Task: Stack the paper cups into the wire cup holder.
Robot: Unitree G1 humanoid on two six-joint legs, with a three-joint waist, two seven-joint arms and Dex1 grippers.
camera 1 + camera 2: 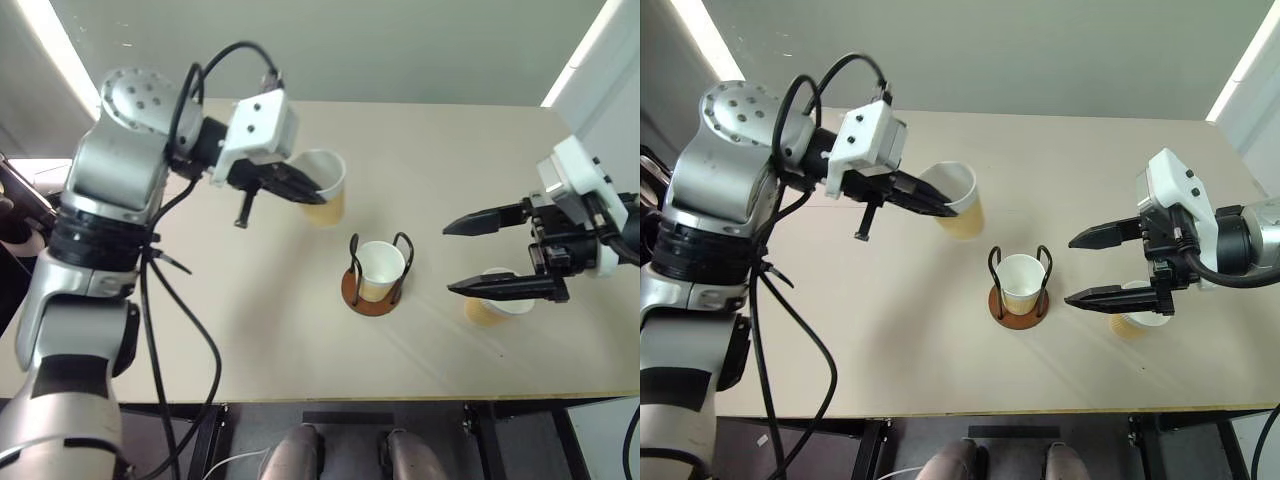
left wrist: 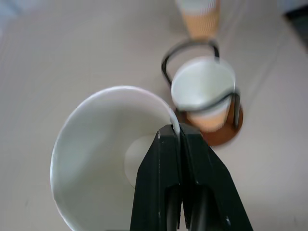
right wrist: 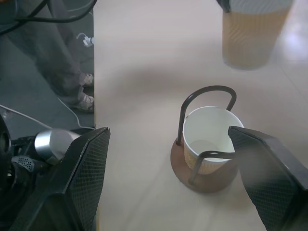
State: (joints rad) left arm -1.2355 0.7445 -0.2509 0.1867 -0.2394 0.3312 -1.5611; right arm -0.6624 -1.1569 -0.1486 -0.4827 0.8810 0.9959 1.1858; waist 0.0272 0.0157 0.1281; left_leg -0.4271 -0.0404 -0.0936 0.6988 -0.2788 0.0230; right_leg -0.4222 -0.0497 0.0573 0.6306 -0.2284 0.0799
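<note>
Pinching a tapered paper cup's (image 1: 325, 190) rolled white rim, the left gripper (image 1: 305, 190) held it; the right gripper's (image 1: 478, 255) black fingers were spread beside the wire holder (image 1: 377, 272).

Looked like a lab or robot test room: plain beige table (image 1: 250, 330) against bare grey walls, long strip lights (image 1: 705, 38) reflected at the edges, loose cables (image 3: 29, 118) trailing across dark flooring, a person's shoes (image 3: 82, 91) beside the table edge.

Tan, white-lined paper cups (image 1: 381, 268) — reddish-brown base, black loops on wire cup holder (image 1: 372, 298)
</note>
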